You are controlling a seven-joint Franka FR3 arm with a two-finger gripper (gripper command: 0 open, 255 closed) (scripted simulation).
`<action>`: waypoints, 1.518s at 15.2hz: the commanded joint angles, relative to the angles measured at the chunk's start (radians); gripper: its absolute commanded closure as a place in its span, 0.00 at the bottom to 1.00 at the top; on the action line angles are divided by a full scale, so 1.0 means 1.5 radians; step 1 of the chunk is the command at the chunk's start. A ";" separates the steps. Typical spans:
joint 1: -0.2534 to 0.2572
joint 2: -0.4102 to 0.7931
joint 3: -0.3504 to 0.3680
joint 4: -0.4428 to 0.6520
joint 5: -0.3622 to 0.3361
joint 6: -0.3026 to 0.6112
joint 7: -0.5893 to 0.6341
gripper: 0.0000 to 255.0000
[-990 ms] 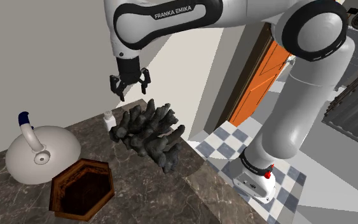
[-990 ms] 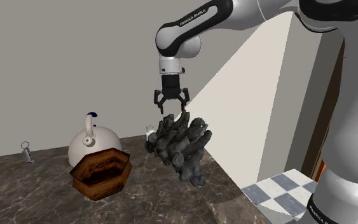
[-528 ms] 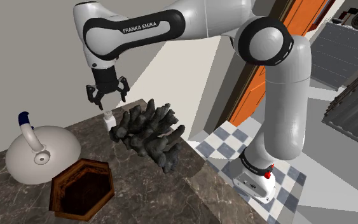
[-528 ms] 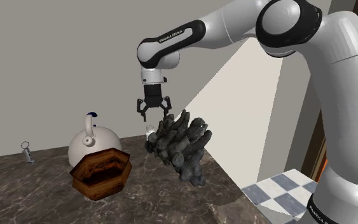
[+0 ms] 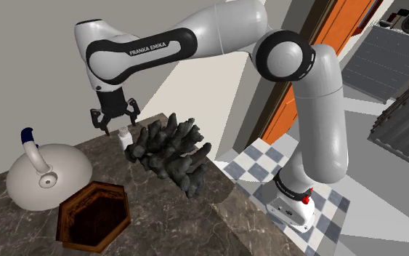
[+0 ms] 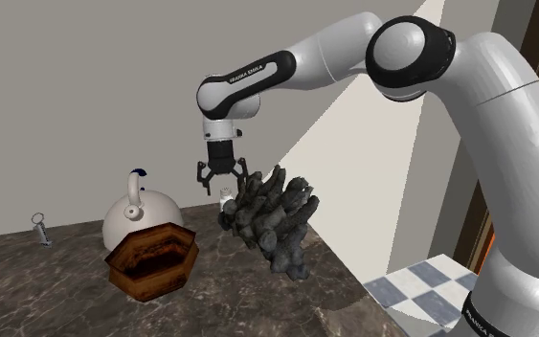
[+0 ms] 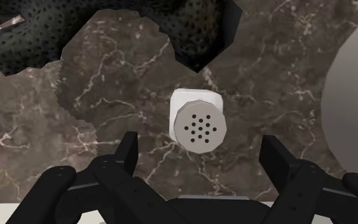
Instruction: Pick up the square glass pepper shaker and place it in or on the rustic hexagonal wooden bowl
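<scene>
Hovering over the shaker, the gripper [image 5: 114, 125] points straight down with its two black fingers spread wide, holding nothing. Directly beneath it the pepper shaker [image 7: 196, 119] stands upright and untouched on the dark marbled surface [image 5: 159, 218]. It has a small, pale, square body under a round perforated cap. A dark, lumpy coral-like ornament [image 5: 170, 154] rises just beside it, and a white kettle [image 5: 50, 174] sits near on the other side. The hexagonal wooden bowl [image 5: 94, 188] lies in front of the kettle in the shoulder view, well apart from the shaker. The shaker looks light, rigid, smooth-sided and probably breakable. A moderate pinch across two opposite flat faces, below the cap, seems the safest hold.
</scene>
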 commanded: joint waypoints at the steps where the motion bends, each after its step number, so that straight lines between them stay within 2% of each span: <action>1: -0.002 0.007 0.000 -0.019 -0.001 0.017 -0.009 0.00; 9: -0.002 0.007 0.000 -0.024 -0.001 0.022 -0.008 0.00; 10: -0.003 0.007 0.000 -0.024 -0.001 0.022 -0.008 1.00; 19: -0.002 0.007 0.000 -0.024 -0.001 0.022 -0.008 1.00; 23: -0.003 -0.005 0.003 -0.007 0.003 -0.007 -0.008 1.00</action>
